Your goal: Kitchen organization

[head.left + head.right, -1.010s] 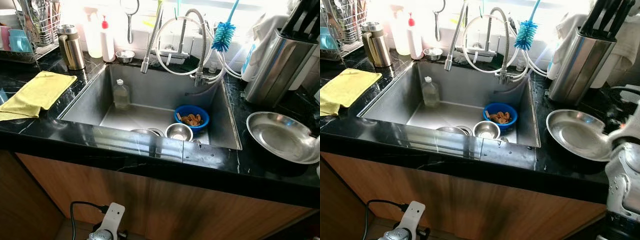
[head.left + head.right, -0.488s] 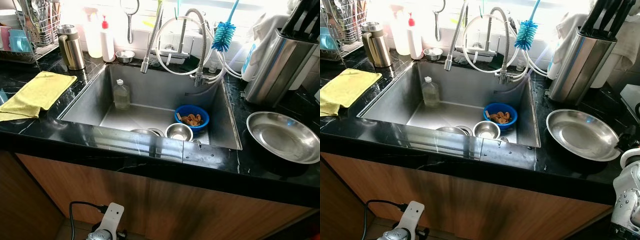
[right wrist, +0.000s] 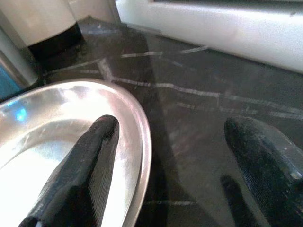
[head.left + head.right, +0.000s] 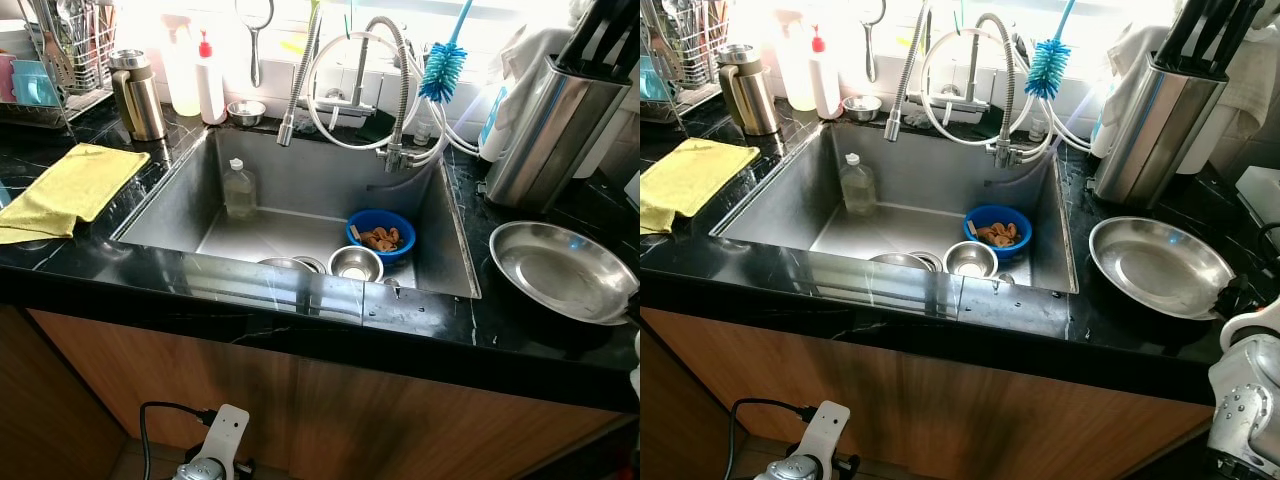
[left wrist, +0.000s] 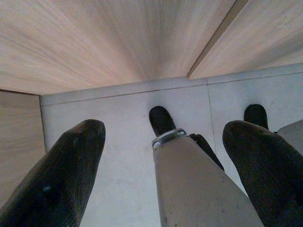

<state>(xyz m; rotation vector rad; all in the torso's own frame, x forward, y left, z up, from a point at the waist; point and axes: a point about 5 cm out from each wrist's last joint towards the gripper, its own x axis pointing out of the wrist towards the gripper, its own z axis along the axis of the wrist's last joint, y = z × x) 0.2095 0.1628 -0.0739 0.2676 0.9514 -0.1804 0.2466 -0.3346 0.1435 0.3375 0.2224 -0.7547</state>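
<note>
i had the right end effector [image 3: 170, 175] spread wide over the rim of the steel pan [image 4: 1160, 265] on the counter [image 4: 1120, 330] right of the sink [image 4: 890, 215]. it looked light, stiff and slippery; i'd pinch the near rim.

You saw a wide, shallow steel plate [image 4: 1162, 266] lying upright and empty on the black marble counter [image 4: 1120, 330] just right of the sink [image 4: 780, 200], shiny with window glare.
</note>
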